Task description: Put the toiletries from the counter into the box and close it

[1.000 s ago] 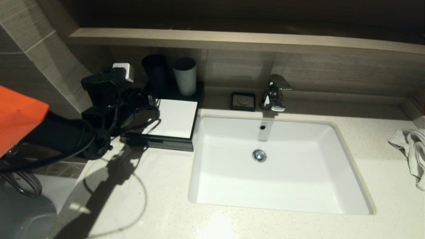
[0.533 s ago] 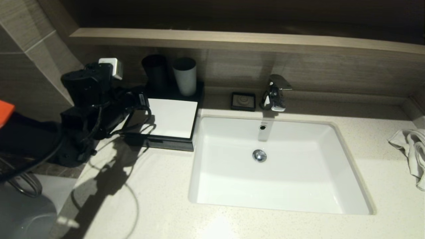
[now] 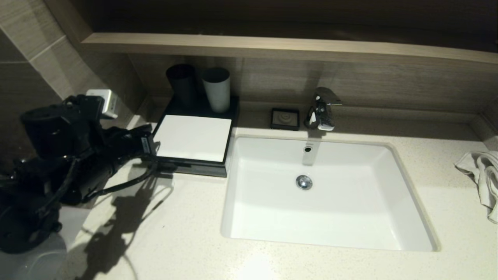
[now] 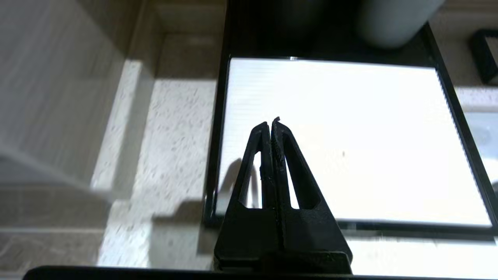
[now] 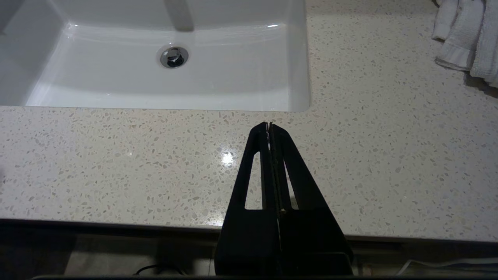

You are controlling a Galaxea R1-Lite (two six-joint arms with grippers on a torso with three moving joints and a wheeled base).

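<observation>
Speckled cream stone is filling most of my head feed: the counter (image 3: 194,233) with its white basin (image 3: 323,194) sunk at centre frame, and I am seeing no packets, tubes or pouches lying loose on it anywhere. I am looking at the box (image 3: 192,149) at left of centre, low and black, its white panel (image 3: 193,137) flat on top and its front face flush, so I am judging the drawer pushed home and the job at its closing end, if not finished. I am reading the box's long axis as running from the frame's lower edge up toward the back wall, drawer front facing the lower edge, the two cups (image 3: 200,88) standing at its far end. I am holding the left gripper (image 3: 149,144) just beside the box's left edge, fingers pressed together on nothing; from the wrist feed its tip (image 4: 271,123) is hanging over the panel. I am parking the right gripper (image 5: 268,125), equally clenched and empty, over bare stone near the basin. Next, I reckon, I am only needing to check the drawer is seated and take the left arm clear without snagging its cable on the box.
</observation>
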